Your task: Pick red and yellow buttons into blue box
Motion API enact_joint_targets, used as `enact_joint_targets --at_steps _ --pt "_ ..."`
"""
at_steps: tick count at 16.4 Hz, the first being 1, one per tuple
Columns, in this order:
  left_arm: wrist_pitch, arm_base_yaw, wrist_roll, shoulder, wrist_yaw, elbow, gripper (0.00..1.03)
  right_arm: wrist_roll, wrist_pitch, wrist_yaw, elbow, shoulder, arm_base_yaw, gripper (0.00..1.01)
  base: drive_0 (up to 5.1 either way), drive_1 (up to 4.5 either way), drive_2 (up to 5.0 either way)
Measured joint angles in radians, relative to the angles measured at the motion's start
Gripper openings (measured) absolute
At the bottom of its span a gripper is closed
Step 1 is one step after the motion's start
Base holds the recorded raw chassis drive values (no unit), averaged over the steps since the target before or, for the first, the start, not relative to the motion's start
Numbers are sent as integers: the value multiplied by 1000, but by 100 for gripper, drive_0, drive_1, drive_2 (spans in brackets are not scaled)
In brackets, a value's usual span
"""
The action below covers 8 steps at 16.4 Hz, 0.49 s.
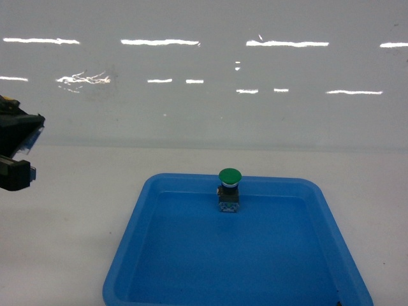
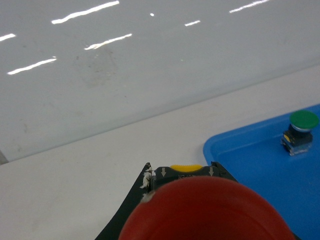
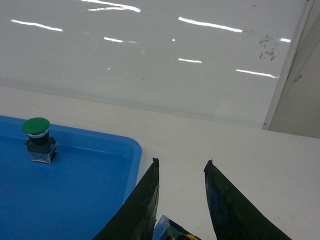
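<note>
Landmark: the shallow blue plastic tray with rounded corners (image 1: 127, 255), which I see resting on the white bench (image 1: 70, 217) before a glossy white wall (image 1: 204, 115).

Green button: a green-capped mushroom pushbutton on a black-and-clear square base (image 1: 229, 190) stands upright inside the tray, at the middle of its far wall, apart from both hands.

Left hand (image 2: 182, 175): held off the tray's left side, above the bench. In my left wrist view its dark fingers (image 2: 150, 182) close on the round red-capped pushbutton (image 2: 205, 210), whose cap fills the lower frame. Behind that cap a yellow piece (image 2: 186, 168) shows on a black body; I cannot tell what it belongs to.

Right hand (image 3: 181, 170): poised beyond the tray's right edge, over bare bench. Its two dark fingers (image 3: 145, 200) stand parted with nothing between the tips.

The deep blue crate appears in none of my views.
</note>
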Motion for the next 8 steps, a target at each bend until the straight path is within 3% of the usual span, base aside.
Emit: enact_joint_targets --at_steps 2,4,8 --pt "32 3 -55 39 -68 -5 26 0 0 0 0 0 0 26 0 0 0" --pt "26 3 -85 53 -71 -11 26 0 0 0 0 0 0 26 0 0 0" --pt "30 2 -92 51 -71 -11 26 0 0 0 0 0 0 26 0 0 0"
